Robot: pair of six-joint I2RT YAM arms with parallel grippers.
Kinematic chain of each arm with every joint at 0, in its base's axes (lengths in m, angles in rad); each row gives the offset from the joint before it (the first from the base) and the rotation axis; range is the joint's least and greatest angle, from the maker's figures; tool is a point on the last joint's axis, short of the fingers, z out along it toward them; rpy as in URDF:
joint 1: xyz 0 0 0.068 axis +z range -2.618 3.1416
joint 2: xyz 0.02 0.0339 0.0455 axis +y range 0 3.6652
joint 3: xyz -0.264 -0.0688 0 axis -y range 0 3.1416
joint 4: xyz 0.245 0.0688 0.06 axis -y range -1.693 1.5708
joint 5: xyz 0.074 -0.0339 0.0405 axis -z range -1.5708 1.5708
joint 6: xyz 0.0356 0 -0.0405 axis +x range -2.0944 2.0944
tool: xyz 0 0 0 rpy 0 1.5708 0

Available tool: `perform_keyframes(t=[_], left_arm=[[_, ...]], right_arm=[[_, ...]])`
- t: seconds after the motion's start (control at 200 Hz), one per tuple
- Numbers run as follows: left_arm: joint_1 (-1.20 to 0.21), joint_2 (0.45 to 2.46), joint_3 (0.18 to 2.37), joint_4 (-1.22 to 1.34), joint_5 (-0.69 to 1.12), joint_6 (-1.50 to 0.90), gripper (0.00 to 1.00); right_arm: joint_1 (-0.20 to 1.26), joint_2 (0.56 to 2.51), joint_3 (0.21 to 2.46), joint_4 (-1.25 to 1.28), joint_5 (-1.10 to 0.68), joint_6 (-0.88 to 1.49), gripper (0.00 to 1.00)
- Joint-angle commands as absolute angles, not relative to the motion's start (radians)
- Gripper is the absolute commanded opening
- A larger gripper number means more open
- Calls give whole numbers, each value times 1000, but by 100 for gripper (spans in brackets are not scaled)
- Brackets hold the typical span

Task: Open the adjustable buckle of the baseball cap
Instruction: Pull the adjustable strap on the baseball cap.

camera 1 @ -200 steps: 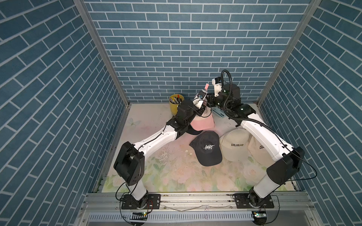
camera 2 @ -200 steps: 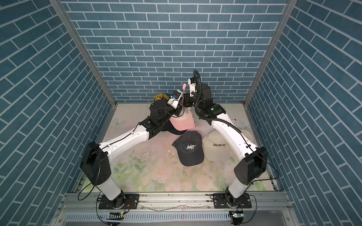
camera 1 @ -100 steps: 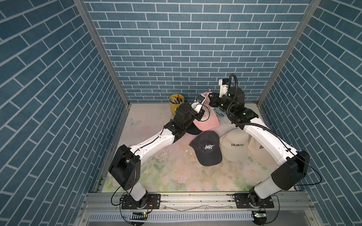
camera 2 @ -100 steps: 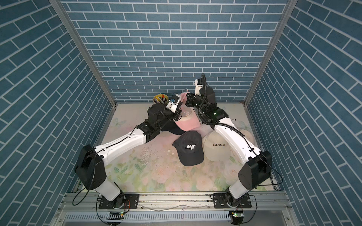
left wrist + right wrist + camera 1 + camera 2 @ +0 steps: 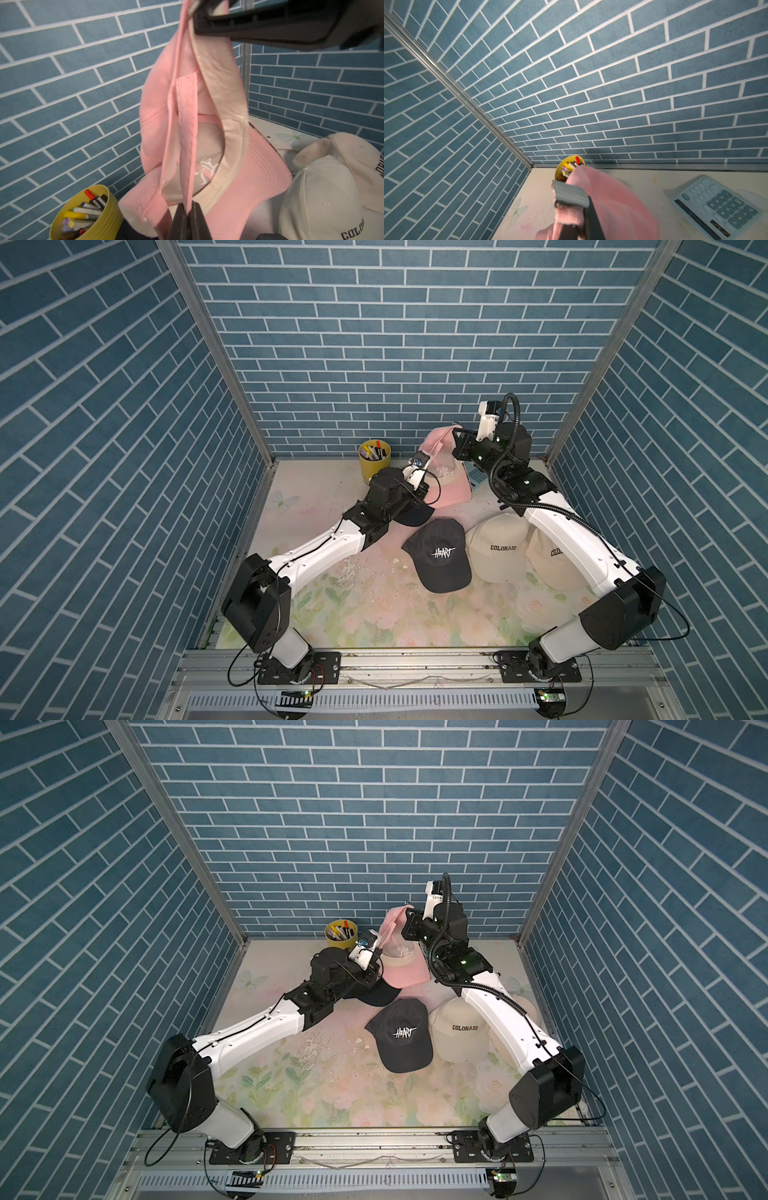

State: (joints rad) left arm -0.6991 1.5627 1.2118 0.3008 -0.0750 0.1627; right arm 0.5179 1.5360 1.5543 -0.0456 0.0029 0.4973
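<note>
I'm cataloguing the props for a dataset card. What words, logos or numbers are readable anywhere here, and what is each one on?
"HEART": front of the black cap.
"COLORADO": front of the cream cap.
"COLO": second cream cap, remaining letters hidden.
Not legible: the white embroidered emblem on the pink cap, seen from inside.
Too blurred or small: the calculator keys and the print on the markers.

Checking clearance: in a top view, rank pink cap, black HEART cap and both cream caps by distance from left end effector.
1. pink cap, strap in the left end effector
2. black HEART cap, in the middle
3. cream COLORADO cap, right of it
4. second cream cap, far right
</note>
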Motion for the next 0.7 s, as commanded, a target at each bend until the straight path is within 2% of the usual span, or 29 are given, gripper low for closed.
perform_keyframes(t=[0.0,0.045,0.1,0.215,0.445,0.695], left_arm=[[-652,1531,1222,306,-191,83,51],[-628,1534,1234,291,-192,51,60],[-615,1530,1237,284,-170,34,64],[-614,1484,1188,310,-99,26,66],[-640,1424,1103,347,232,-27,69],[-721,1473,1018,490,255,-156,71]], right_arm=[[516,1548,1617,-71,13,501,0],[525,1556,1620,-83,41,514,0],[538,1570,1641,-128,98,528,0],[590,1608,1714,-234,260,511,0],[689,1706,1882,-415,543,504,0],[748,1813,2056,-574,708,604,0]])
